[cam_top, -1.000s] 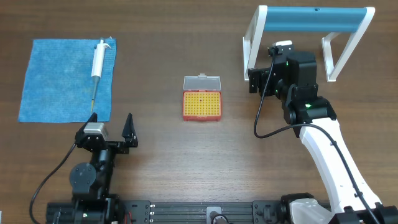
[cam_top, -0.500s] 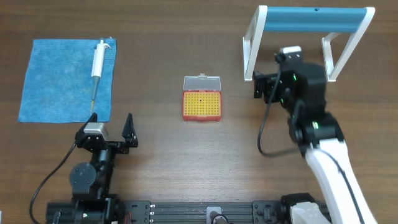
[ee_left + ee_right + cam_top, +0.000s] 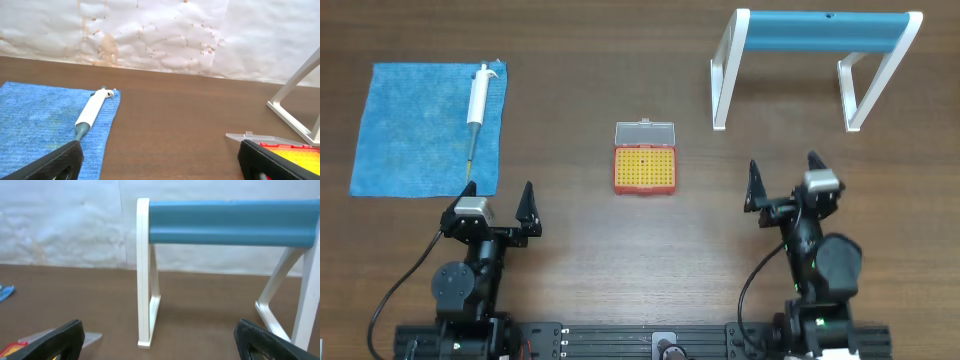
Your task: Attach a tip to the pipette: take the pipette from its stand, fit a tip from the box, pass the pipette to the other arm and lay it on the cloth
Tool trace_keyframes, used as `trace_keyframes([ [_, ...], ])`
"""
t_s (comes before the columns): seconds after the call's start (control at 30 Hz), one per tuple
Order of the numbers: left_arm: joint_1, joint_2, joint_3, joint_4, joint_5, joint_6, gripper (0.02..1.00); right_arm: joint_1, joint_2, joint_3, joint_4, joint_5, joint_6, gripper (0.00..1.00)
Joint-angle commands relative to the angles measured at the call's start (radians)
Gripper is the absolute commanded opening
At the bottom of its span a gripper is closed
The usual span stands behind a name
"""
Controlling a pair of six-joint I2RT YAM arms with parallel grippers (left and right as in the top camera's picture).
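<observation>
A white and grey pipette (image 3: 476, 105) with a tip fitted lies on the blue cloth (image 3: 410, 130) at the table's far left; the left wrist view has the pipette (image 3: 92, 112) on the cloth (image 3: 35, 125) too. The orange tip box (image 3: 644, 165) with its clear lid open sits mid-table, its corner (image 3: 292, 152) also in the left wrist view. The blue and white stand (image 3: 820, 45) is at the back right, also seen as the stand (image 3: 225, 222). My left gripper (image 3: 498, 205) rests open near the front left, short of the cloth. My right gripper (image 3: 782, 180) is open near the front right, holding nothing.
Bare brown table lies between the cloth, the box and the stand. A crumpled white sheet (image 3: 160, 35) covers the wall behind the table. Both arm bases and cables sit along the front edge.
My right arm is drawing back from the stand at the back right toward a folded rest near the front edge. The left arm, pipette and box have not moved.
</observation>
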Motion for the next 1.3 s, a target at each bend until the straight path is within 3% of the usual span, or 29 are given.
trace_keyframes([
  [0.03,-0.005,-0.008,-0.001,-0.009,-0.014,-0.008,0.998,-0.016,-0.143,-0.146,0.116,0.021,-0.01,0.974],
  [0.2,-0.005,-0.008,-0.001,-0.009,-0.014,-0.009,0.996,-0.058,-0.223,-0.147,0.058,0.035,-0.01,0.974],
  [0.6,-0.005,-0.008,-0.001,-0.009,-0.014,-0.009,0.996,-0.105,-0.403,-0.148,-0.303,0.051,-0.011,0.972],
  [0.77,-0.005,-0.008,-0.001,-0.009,-0.014,-0.009,0.996,-0.105,-0.403,-0.148,-0.308,0.08,-0.063,0.976],
  [1.3,-0.005,-0.008,-0.001,-0.009,-0.014,-0.009,0.996,-0.104,-0.403,-0.148,-0.307,0.08,-0.063,0.974],
])
